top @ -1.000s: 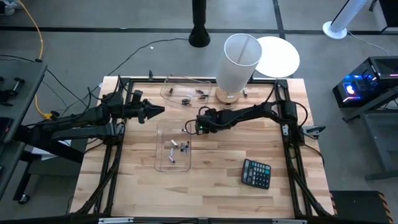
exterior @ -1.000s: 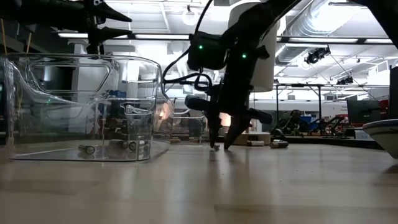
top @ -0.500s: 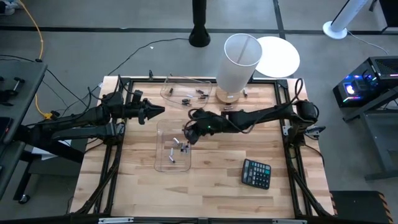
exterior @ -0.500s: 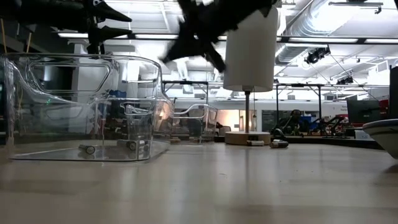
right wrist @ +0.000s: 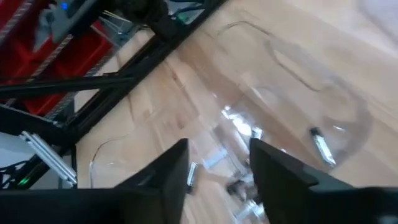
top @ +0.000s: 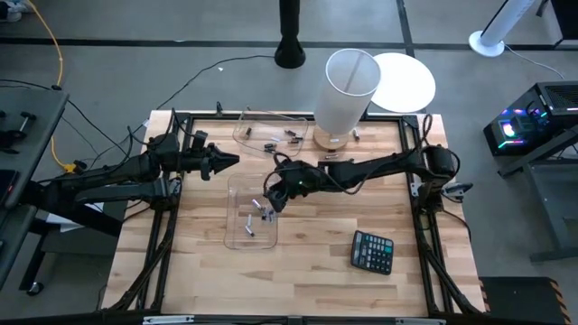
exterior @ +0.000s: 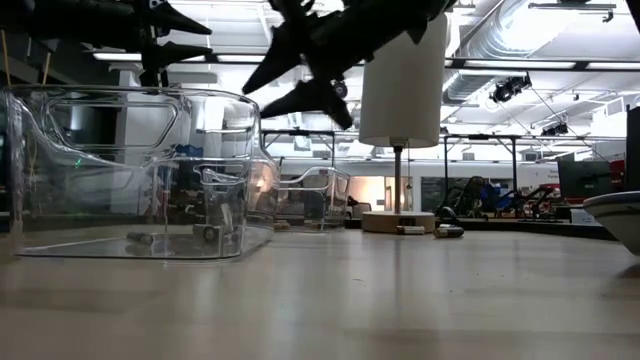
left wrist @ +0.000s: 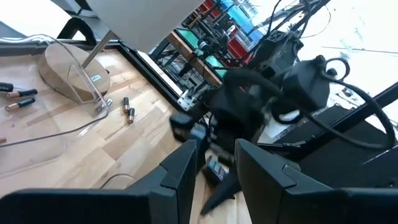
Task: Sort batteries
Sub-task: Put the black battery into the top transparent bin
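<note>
Small cylindrical batteries (top: 251,222), dark or silvery-grey, lie scattered on the floor of a clear bin (top: 237,236) at the middle of the wooden tabletop (top: 316,271). A second cluster of cells (top: 282,140) rests in another clear bin (top: 244,122) at the far edge. A few more cells (left wrist: 129,109) lie loose on the wood just beside the round wooden base of a white lamp (top: 348,86).

The right hand (top: 268,200) hangs above the near bin's right rim, its two fingers (exterior: 275,65) spread apart and gripping nothing. In the low view it sits high over the bin, well clear of the cells (exterior: 140,238) on the bin floor below it. The right wrist view looks down between the parted fingers (right wrist: 165,171) onto the clear bin, where several cells (right wrist: 320,144) show through the plastic.

The left hand (top: 230,162) waits to the left of both bins, raised off the tabletop, its fingers (left wrist: 186,168) apart and empty, pointing toward the right arm. The nearest cells lie well apart from it.

A black calculator (top: 372,251) sits on the tabletop's near right part.
</note>
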{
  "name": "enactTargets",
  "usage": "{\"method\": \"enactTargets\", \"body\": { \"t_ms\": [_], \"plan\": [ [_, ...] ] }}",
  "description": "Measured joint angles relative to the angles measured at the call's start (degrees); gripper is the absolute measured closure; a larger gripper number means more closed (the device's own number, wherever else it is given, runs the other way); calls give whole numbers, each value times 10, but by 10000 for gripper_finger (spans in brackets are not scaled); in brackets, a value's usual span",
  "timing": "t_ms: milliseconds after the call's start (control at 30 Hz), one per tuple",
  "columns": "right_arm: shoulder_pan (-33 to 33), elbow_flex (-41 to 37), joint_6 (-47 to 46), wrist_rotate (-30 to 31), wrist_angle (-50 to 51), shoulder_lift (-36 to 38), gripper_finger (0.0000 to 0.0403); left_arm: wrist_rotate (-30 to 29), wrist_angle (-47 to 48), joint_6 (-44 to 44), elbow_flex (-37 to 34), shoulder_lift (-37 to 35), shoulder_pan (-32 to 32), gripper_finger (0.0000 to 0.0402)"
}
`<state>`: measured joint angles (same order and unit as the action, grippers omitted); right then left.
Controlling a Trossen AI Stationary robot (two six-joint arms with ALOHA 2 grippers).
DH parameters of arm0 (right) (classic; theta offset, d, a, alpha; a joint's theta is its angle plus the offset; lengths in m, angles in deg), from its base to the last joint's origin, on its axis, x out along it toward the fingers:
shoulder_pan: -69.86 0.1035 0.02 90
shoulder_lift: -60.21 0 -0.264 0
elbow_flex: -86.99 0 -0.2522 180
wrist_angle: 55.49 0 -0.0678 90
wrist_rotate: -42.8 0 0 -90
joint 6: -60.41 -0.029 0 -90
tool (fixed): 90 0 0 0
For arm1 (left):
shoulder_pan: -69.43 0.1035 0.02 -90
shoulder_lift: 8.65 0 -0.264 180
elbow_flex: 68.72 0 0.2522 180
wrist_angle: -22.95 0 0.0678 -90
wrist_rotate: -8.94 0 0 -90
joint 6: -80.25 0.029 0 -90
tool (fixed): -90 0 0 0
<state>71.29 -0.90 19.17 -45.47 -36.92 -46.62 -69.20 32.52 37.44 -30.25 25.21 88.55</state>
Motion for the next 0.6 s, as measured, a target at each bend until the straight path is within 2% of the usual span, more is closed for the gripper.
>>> {"method": "enactTargets", "body": {
  "t_ms": [100, 233, 333, 500, 600],
  "plan": [
    [-7, 1, -22, 6, 124, 32, 210, 0, 0, 0, 0, 0, 0, 296],
    [2, -10, -27, 112, 375, 84, 203, -4, 0, 2, 0, 0, 0, 296],
    [1, -37, -6, 148, 499, 128, 204, -7, 0, 13, 0, 0, 0, 296],
    [-67, -123, 29, 131, 526, 169, 208, -7, 0, 14, 0, 0, 0, 296],
    [-121, -166, 104, 107, 493, 165, 208, -7, 0, 10, 0, 0, 0, 296]
  ]
}}
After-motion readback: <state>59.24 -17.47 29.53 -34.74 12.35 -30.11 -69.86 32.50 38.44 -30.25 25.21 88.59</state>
